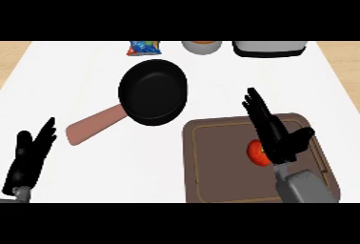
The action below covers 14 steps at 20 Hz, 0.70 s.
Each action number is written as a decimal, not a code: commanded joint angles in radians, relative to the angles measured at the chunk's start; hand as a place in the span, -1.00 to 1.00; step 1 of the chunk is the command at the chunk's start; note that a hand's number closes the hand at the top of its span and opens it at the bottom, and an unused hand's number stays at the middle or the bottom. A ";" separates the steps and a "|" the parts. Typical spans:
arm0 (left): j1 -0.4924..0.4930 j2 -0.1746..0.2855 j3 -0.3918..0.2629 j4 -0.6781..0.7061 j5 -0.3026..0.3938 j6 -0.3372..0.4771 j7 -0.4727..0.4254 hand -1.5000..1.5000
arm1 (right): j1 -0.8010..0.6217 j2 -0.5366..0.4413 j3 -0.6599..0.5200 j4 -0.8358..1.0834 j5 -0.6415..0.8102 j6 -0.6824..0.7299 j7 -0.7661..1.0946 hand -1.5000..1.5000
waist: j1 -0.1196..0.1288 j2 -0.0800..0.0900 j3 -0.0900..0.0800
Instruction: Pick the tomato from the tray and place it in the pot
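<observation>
You will find the small red round tomato [255, 152] right of centre in the lower half of the frame, lying on the dark brown rectangular tray [218, 162] with rounded corners. The right hand [277, 138] is over it and hides its right side; the fingers are stretched out straight towards the top of the frame, the thumb spread to the right, nothing grasped. Whether the hand touches the tomato you cannot tell from this view.

Up and left of the tray, apart from it, sits the round black shallow pan [155, 90], its reddish-brown handle [95, 126] pointing to the lower left. The left hand [26, 159] rests at the lower left edge, fingers straight and upward, on the white counter [70, 81]. Along the top edge you see a blue packet [144, 47], a grey bowl [202, 46] and a pale grey appliance on a black base [271, 46].
</observation>
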 commanded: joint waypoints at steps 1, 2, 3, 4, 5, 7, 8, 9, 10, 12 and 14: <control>-0.016 -0.013 0.021 -0.068 -0.002 -0.009 -0.012 0.00 | 0.074 -0.065 -0.070 -0.072 0.027 -0.015 -0.042 1.00 | 0.018 0.015 -0.003; -0.079 -0.029 0.044 -0.093 0.022 0.026 -0.006 0.00 | 0.045 -0.100 -0.123 -0.019 0.033 -0.033 -0.081 1.00 | 0.011 0.014 -0.002; -0.075 -0.029 0.072 -0.114 0.047 0.015 -0.063 0.00 | 0.033 -0.158 -0.193 -0.007 0.020 -0.031 -0.095 1.00 | 0.010 0.011 -0.002; -0.132 -0.027 0.094 -0.166 0.061 0.038 -0.031 0.00 | 0.052 -0.172 -0.211 -0.013 0.048 -0.065 -0.134 1.00 | -0.004 0.006 -0.001; -0.137 -0.052 0.109 -0.173 0.071 0.048 -0.089 0.00 | 0.028 -0.226 -0.284 -0.005 0.040 -0.085 -0.128 1.00 | -0.010 0.004 -0.003; -0.140 -0.058 0.082 -0.169 0.067 0.032 -0.079 0.00 | 0.068 -0.461 -0.127 0.070 0.357 -0.072 -0.129 1.00 | -0.017 0.006 -0.040; -0.186 -0.082 0.098 -0.196 0.089 0.050 -0.075 0.00 | 0.100 -0.419 -0.200 0.134 0.350 -0.191 -0.135 1.00 | -0.025 0.017 -0.009; -0.157 -0.082 0.108 -0.223 0.117 0.028 -0.070 0.00 | 0.126 -0.347 -0.311 0.111 0.244 -0.261 -0.167 -1.00 | -0.012 0.009 -0.003; -0.163 -0.077 0.112 -0.254 0.123 0.020 -0.069 0.00 | 0.150 -0.271 -0.304 0.144 0.247 -0.284 -0.269 -1.00 | 0.013 0.014 -0.001; -0.215 -0.123 0.068 -0.278 0.092 0.078 -0.002 0.00 | 0.150 -0.239 -0.359 0.170 0.200 -0.246 -0.425 -1.00 | 0.015 0.016 0.000; -0.185 -0.114 0.093 -0.277 0.088 0.063 -0.027 0.00 | 0.269 -0.243 -0.357 0.042 0.198 -0.214 -0.507 -1.00 | 0.010 0.014 -0.002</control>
